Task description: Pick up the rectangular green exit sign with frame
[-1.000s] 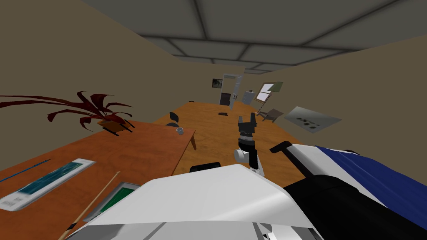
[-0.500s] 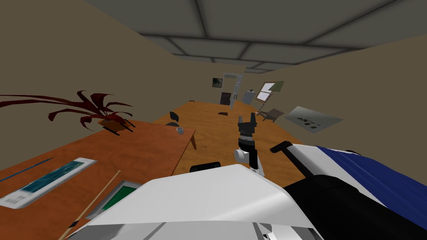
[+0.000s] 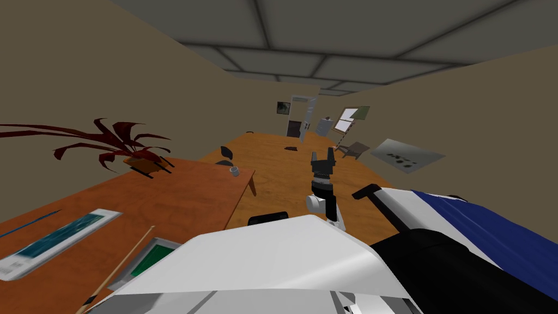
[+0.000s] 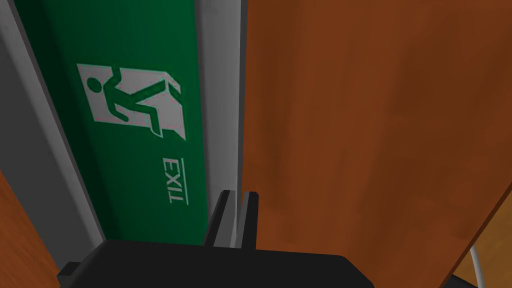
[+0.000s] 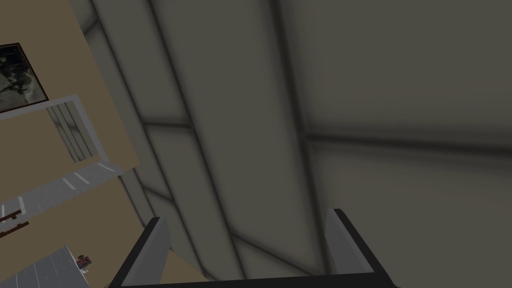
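Head view: set against the earlier frames, the table [image 3: 185, 191] and everything on it lie a little further left and lower, the near things more than the far ones. The far wall and the door hold their place, so the shift reads as the robot's own small move, not the things'. The right gripper [image 3: 322, 158] is where it was, raised over the floor to the right of the table, and in its wrist view its fingers [image 5: 150, 250] stand wide apart.

The sign [image 3: 151, 260] lies flat on the near end of the table, just left of the robot's chest, with a thin stick [image 3: 122, 261] just beside it on the left. Further left lies a long white panel [image 3: 54, 242] with a teal face.

In the left wrist view, the sign's grey frame holds a green face with a green running figure on a white patch and the word EXIT. The left gripper [image 4: 239, 195] is at the frame's long edge, where it meets the bare wood. Its fingers [image 4: 222, 220] are pinched nearly together on that rim.

At the table's far left an orange pot [image 3: 136, 161] holds a dark red plant [image 3: 109, 139]. A small grey cup [image 3: 234, 170] stands near the far right corner; what is in it cannot be told.
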